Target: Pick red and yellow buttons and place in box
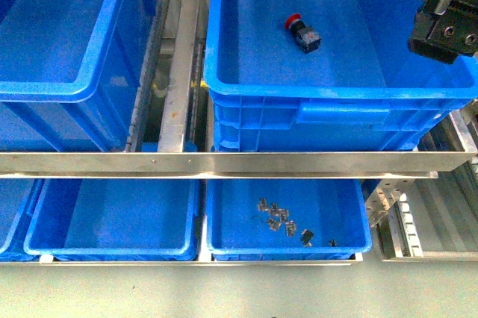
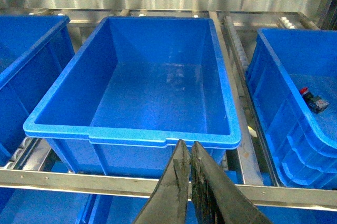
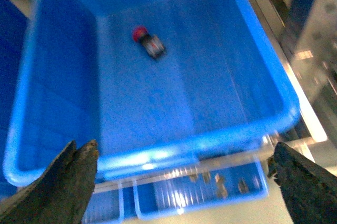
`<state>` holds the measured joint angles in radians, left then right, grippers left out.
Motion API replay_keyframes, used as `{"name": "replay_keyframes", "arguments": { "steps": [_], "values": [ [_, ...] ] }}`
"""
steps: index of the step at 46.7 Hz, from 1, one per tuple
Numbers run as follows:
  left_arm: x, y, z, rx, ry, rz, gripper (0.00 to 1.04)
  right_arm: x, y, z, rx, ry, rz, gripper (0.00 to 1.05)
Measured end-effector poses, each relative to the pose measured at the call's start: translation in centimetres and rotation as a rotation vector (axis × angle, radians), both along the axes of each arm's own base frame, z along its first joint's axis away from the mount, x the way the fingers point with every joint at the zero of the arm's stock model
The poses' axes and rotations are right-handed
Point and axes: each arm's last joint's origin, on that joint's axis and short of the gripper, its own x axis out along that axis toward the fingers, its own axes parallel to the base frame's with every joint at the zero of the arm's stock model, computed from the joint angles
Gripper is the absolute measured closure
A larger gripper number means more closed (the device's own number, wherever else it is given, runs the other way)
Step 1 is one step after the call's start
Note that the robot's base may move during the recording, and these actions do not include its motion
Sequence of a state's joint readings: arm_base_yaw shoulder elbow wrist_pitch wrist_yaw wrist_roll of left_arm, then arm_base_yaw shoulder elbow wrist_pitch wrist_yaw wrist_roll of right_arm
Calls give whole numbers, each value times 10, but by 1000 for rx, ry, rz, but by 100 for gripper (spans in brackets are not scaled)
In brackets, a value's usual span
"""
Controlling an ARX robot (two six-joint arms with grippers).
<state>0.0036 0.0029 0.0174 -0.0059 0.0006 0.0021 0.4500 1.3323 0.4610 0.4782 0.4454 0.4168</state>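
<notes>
Red button (image 1: 302, 33), lying on its side in the deep blue crate (image 1: 336, 95) at upper right of the front view: likely light, rigid, slick-capped, best pinched across its squarish black body; right gripper (image 3: 183, 153) spread wide, left gripper (image 2: 188, 153) pressed together, both empty.

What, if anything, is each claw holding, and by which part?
Nothing. The left claw is shut empty, the right claw open; the red-capped switch lies loose in the deep blue plastic crate.
</notes>
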Motion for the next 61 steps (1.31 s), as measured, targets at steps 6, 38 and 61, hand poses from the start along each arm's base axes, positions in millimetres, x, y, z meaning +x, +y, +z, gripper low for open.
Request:
{"name": "replay_keyframes", "arguments": {
  "steps": [6, 38, 61],
  "values": [
    [0, 0, 0, 0, 0, 1, 102, -14, -17, -7, -111, -245, 66, 31],
    [0, 0, 0, 0, 2, 0, 102, -78, -81, -13, -237, -334, 73, 101],
    [0, 0, 0, 0, 2, 0, 102, -101, -96, -3, -237, -365, 67, 101]
  ]
}}
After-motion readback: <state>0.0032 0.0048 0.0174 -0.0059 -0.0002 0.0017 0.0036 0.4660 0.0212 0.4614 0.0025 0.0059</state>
